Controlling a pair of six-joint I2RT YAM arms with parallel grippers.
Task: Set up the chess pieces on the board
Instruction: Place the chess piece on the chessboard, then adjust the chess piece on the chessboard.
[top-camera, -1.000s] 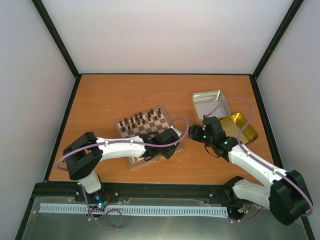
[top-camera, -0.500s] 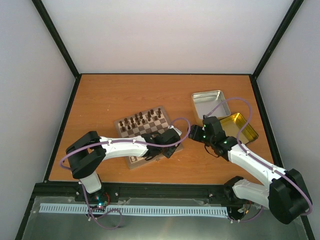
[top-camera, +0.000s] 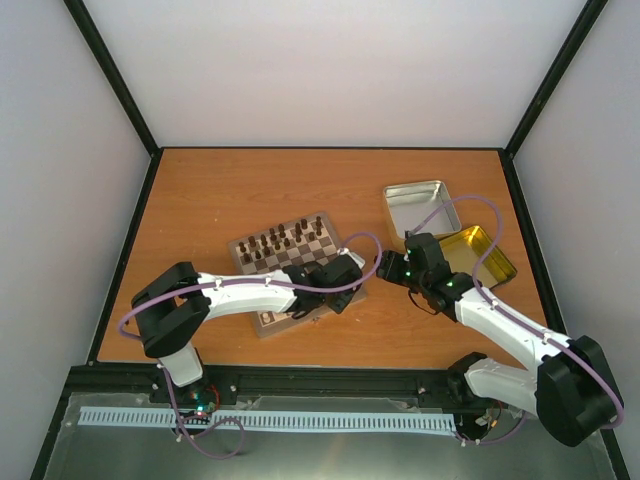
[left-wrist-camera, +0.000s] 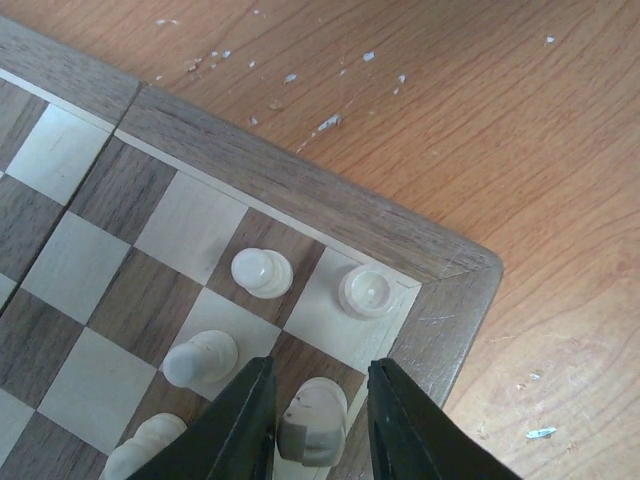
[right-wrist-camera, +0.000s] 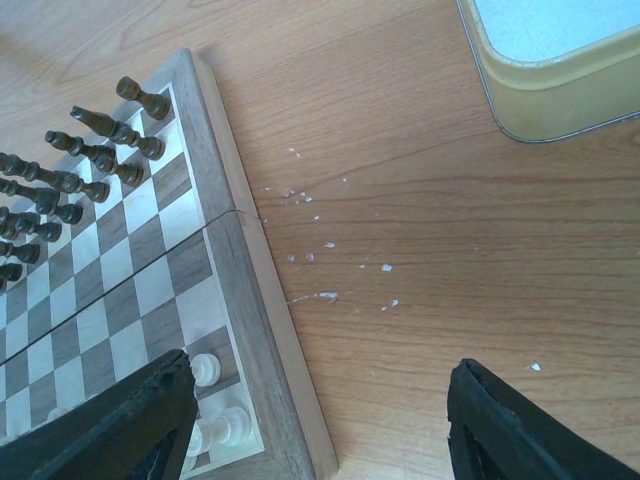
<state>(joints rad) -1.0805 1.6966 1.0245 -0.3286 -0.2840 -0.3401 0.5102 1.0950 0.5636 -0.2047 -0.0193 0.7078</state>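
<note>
The board (top-camera: 262, 322) lies mid-table, with dark chessmen (top-camera: 280, 240) on its far rows. My left gripper (top-camera: 336, 286) hangs over the board's near right corner. In the left wrist view its fingers (left-wrist-camera: 320, 375) stand on either side of a cream chess piece (left-wrist-camera: 318, 415) that rests on a dark square. The left finger is against the piece and a gap shows at the right finger. More cream pieces (left-wrist-camera: 262, 272) (left-wrist-camera: 368, 291) (left-wrist-camera: 200, 358) stand nearby. My right gripper (top-camera: 385, 266) (right-wrist-camera: 320, 410) is wide open and empty over bare table beside the board's edge (right-wrist-camera: 250, 290).
A silver tin (top-camera: 415, 205) and a gold tin (top-camera: 482, 255) (right-wrist-camera: 540, 95) lie at the right. Dark chessmen (right-wrist-camera: 95, 150) fill the board's far end. White flecks (right-wrist-camera: 320, 270) dot the table by the board.
My right gripper has dipped slightly. My left gripper has barely shifted over the board's corner.
</note>
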